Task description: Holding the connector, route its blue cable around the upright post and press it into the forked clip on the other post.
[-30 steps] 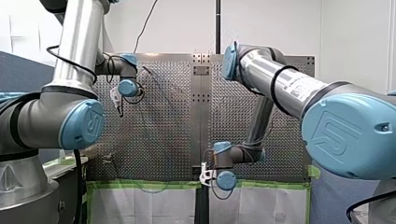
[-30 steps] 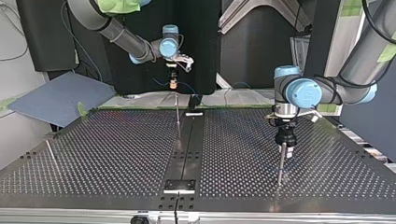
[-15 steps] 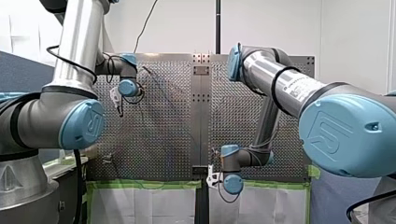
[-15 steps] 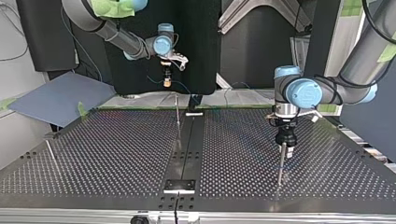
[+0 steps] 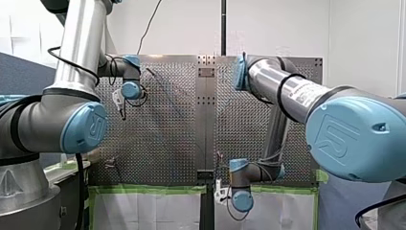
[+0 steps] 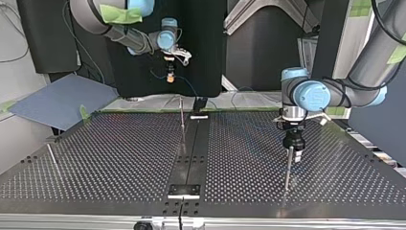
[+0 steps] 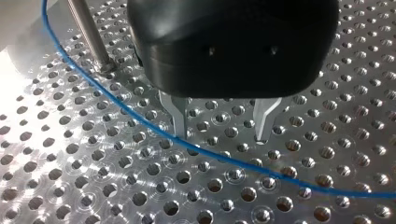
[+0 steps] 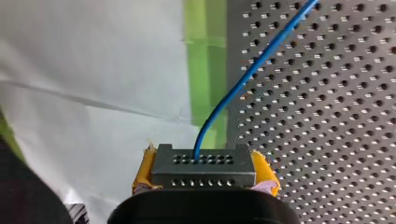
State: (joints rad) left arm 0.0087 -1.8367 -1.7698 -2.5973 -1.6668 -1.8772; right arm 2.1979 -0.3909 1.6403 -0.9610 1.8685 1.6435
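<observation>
Two robot arms are working at a perforated upright panel. Our right gripper (image 6: 169,76) is pinching a dark grey connector (image 8: 204,165) between its yellow pads (image 8: 265,170), and rows of small holes are showing on the connector's face. The blue cable (image 8: 243,79) is leaving the middle of that face and curving away over the upright panel, past a strip of green tape (image 8: 205,70) and a white sheet (image 8: 93,70) hanging along the panel's lower edge. In the top view we are holding the connector beyond the panel's far edge, well apart from a thin upright post (image 6: 182,115) standing near that edge by the middle seam. Our left gripper (image 7: 219,133) is hovering close to the panel with its two metal fingers (image 7: 179,116) spread and nothing between them. The cable is running across the panel just ahead of those fingertips and passing beside the base of a second post (image 7: 88,35); we cannot tell whether cable and post are touching.
</observation>
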